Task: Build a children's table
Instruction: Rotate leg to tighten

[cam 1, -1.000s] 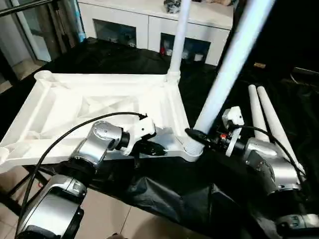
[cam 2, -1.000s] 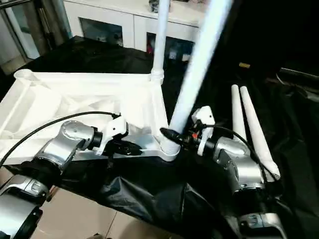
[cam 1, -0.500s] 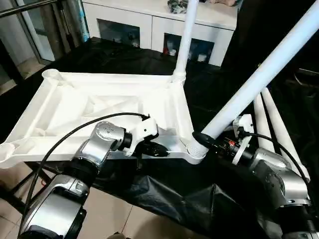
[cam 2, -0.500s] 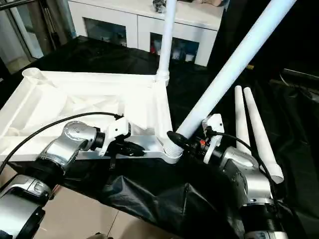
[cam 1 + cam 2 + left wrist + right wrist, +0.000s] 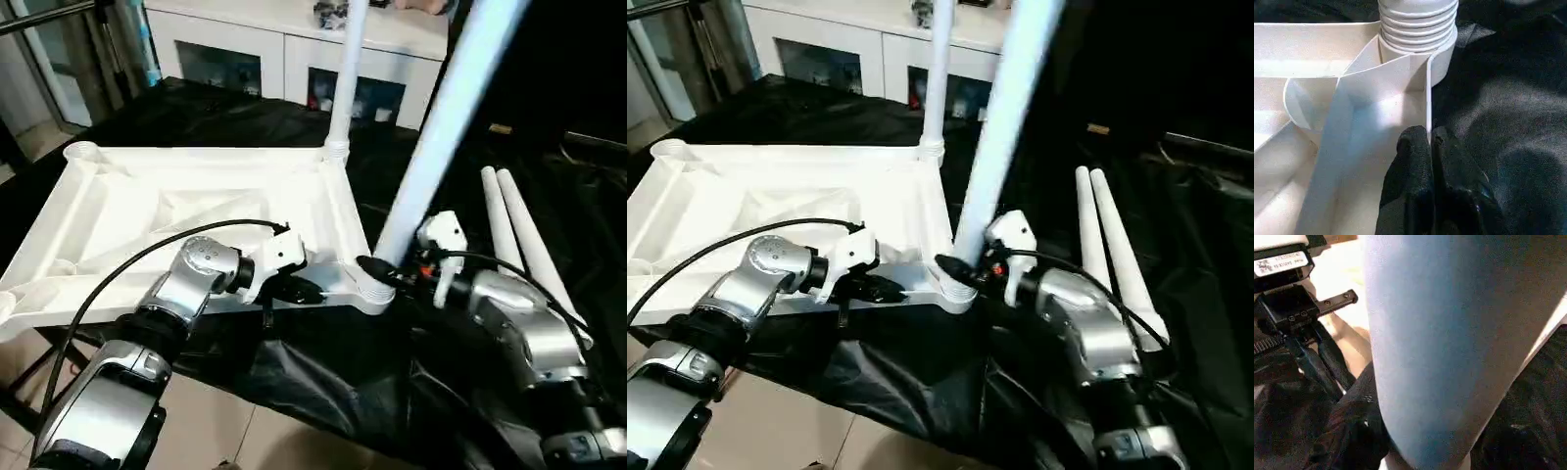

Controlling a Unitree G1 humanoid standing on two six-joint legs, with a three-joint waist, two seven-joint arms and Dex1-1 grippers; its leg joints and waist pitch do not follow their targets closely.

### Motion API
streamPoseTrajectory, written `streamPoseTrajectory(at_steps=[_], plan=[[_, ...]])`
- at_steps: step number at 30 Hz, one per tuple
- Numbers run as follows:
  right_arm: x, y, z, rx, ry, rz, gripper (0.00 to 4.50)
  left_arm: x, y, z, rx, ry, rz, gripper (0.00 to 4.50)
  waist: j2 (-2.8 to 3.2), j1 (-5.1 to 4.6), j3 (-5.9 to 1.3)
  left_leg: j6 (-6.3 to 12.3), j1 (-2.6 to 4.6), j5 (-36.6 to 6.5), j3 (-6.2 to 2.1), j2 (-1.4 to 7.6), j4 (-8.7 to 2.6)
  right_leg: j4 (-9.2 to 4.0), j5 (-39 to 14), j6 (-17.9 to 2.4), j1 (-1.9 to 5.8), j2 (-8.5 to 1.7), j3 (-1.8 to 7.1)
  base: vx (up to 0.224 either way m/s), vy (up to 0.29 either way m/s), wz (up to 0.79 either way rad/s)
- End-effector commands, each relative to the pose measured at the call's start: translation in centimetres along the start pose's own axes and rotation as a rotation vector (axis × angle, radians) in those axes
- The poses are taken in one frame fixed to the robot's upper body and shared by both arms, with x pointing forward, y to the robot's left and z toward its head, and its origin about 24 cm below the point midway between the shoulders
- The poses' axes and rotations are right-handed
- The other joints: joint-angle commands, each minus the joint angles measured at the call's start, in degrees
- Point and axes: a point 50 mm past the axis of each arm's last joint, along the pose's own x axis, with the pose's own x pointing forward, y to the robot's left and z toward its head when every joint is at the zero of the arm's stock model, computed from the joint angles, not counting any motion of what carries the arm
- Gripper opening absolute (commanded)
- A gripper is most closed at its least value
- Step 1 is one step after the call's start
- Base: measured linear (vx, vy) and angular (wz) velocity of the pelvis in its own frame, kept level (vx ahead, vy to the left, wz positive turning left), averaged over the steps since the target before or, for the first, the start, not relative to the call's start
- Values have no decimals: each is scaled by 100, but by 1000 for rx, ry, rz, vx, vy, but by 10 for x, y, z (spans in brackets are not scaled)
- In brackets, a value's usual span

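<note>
- Leg (image 5: 446,117) at centre frame has swung from a hard right lean to steeper – right gripper (image 5: 377,271), clamped at its base, is seating it.
- Left gripper (image 5: 1422,142), fingers pinched on the table top (image 5: 147,211) rim, steadies it.

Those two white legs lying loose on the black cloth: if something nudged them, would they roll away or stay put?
The two loose legs are round and smooth, so they would probably roll. They taper, so they would likely curve round rather than run straight. The black cloth is wrinkled, which may slow them, and they lie side by side, so one might bump the other.
</note>
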Motion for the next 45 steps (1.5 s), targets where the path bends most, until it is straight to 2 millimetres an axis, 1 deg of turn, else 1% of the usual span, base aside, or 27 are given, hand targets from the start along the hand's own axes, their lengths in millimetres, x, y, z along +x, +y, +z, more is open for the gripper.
streamPoseTrajectory(at_steps=[1, 2, 4, 7, 9, 10, 11, 12, 13, 14, 16, 17, 18, 19, 20, 23, 25, 28, 30, 33, 35, 36, 37, 39, 41, 45], plan=[[2, 13, -47, 106, 214, 53, 187, -5, 11, 24, 97, -35, 46, 0, 50, 6, -304, 57, 65, -1560, -204, 384, -402, -495, -1909, -1067, 189, -580, 340, 0, 0, 0], [2, 14, -48, 107, 221, 59, 187, -5, 11, 24, 98, -33, 48, 0, 26, 3, -302, 73, 62, -1566, -205, 378, -397, -494, -1979, -1066, 191, -586, 339, 0, 0, 0], [2, 14, -50, 110, 228, 65, 187, -5, 12, 23, 99, -26, 54, 0, 28, -7, -304, 80, 60, -1538, -201, 379, -392, -509, -2043, -1038, 187, -588, 343, 0, 0, 0], [2, 13, -51, 111, 232, 65, 187, -5, 12, 23, 103, -15, 60, 0, 28, -8, -307, 87, 60, -1525, -203, 381, -394, -506, -2001, -1038, 189, -584, 341, 0, 0, 0], [1, 13, -54, 120, 237, 62, 187, -4, 12, 22, 105, 4, 66, 0, 26, -15, -309, 80, 65, -1558, -205, 385, -397, -504, -1984, -1044, 182, -579, 340, 0, 0, 0], [0, 13, -54, 123, 237, 60, 187, -3, 12, 21, 93, 9, 67, 0, 30, -11, -301, 69, 76, -1622, -203, 385, -399, -515, -2056, -1043, 171, -581, 342, 0, 0, 0], [0, 13, -55, 126, 236, 59, 187, -2, 12, 21, 77, 11, 67, 28, 24, -16, -301, 51, 78, -1672, -207, 383, -401, -517, -2121, -1035, 174, -581, 339, 0, 0, 0], [0, 13, -55, 128, 235, 58, 187, -1, 12, 20, 63, 11, 63, 28, 49, -12, -302, 37, 83, -1685, -211, 384, -402, -516, -2127, -1040, 170, -583, 339, 0, 0, 0], [0, 13, -55, 129, 234, 58, 187, -1, 12, 20, 63, 11, 61, 45, 39, -16, -301, 31, 85, -1709, -208, 384, -402, -527, -2139, -1038, 167, -581, 340, 0, 0, 0], [0, 13, -55, 131, 231, 55, 187, 0, 11, 21, 63, 13, 56, 45, 28, -18, -303, 23, 83, -1756, -213, 381, -403, -531, -2171, -1028, 169, -580, 339, 0, 0, 0], [0, 12, -54, 132, 227, 50, 187, 0, 13, 20, 75, 35, 76, 68, 28, -18, -303, 21, 84, -1770, -218, 385, -404, -533, -2191, -1019, 167, -584, 339, 0, 0, 0], [0, 12, -54, 132, 226, 49, 187, 0, 13, 19, 75, 37, 78, 68, 27, -21, -302, 20, 81, -1782, -219, 385, -407, -535, -2199, -1013, 167, -581, 338, 0, 0, 0], [0, 12, -54, 133, 222, 45, 187, 0, 15, 19, 79, 47, 90, 71, 53, -25, -308, 3, 86, -1824, -220, 384, -408, -540, -2168, -1011, 166, -575, 339, 0, 0, 0], [0, 12, -53, 133, 220, 44, 187, 0, 15, 18, 79, 48, 93, 72, 38, -23, -318, 7, 81, -1793, -225, 380, -409, -524, -2090, -1015, 178, -573, 336, 0, 0, 0], [0, 11, -53, 133, 218, 43, 187, 0, 16, 19, 72, 44, 94, 72, 53, -24, -313, 13, 82, -1798, -222, 379, -407, -528, -2055, -1038, 172, -575, 338, 0, 0, 0], [0, 11, -53, 134, 216, 42, 187, -1, 17, 20, 59, 38, 93, 72, 44, -27, -308, 5, 88, -1873, -225, 379, -410, -537, -2164, -1038, 167, -575, 332, 0, 0, 0], [0, 11, -53, 134, 215, 40, 187, -3, 17, 18, 57, 58, 73, 72, 53, -27, -305, -8, 89, -1917, -232, 382, -411, -550, -2289, -1010, 162, -584, 332, 0, 0, 0], [-1, 11, -53, 136, 214, 39, 187, -3, 14, 17, 48, 64, 47, 72, 44, -31, -306, -5, 84, -1922, -231, 379, -414, -556, -2310, -993, 160, -583, 334, 0, 0, 0], [-1, 10, -53, 136, 214, 38, 187, -3, 12, 16, 40, 64, 23, 72, 51, -29, -309, -9, 82, -1898, -234, 387, -417, -549, -2263, -1009, 163, -587, 337, 0, 0, 0], [-1, 9, -53, 134, 217, 33, 187, -1, 7, 13, 23, 66, -24, 72, 58, -37, -317, -6, 74, -1833, -233, 395, -428, -511, -1957, -1106, 173, -578, 340, 0, 0, 0], [-1, 9, -53, 134, 217, 30, 187, -1, 6, 13, 8, 66, -38, 72, 60, -46, -314, -4, 77, -1840, -225, 393, -426, -509, -1890, -1146, 168, -574, 342, 0, 0, 0], [-1, 8, -53, 134, 217, 29, 187, -1, 6, 12, 5, 67, -43, 44, 61, -48, -312, -5, 78, -1846, -224, 391, -427, -510, -1901, -1148, 170, -575, 340, 0, 0, 0], [-1, 8, -53, 134, 217, 28, 187, -1, 6, 12, 2, 68, -50, 44, 58, -49, -315, -3, 76, -1838, -221, 389, -423, -511, -1901, -1151, 174, -578, 343, 0, 0, 0], [-1, 7, -52, 133, 217, 24, 187, -2, 5, 13, 2, 71, -66, 37, 57, -50, -306, -7, 80, -1880, -227, 388, -424, -530, -2066, -1121, 170, -586, 342, 0, 0, 0], [-1, 7, -52, 132, 216, 23, 187, -2, 5, 13, 2, 74, -67, 7, 62, -52, -299, -23, 90, -1950, -232, 391, -425, -545, -2215, -1079, 155, -585, 342, 0, 0, 0], [-1, 6, -52, 132, 215, 22, 187, -3, 4, 12, 10, 91, -72, 1, 65, -59, -300, -32, 84, -1961, -231, 392, -432, -538, -2130, -1090, 154, -574, 343, 0, 0, 0]])
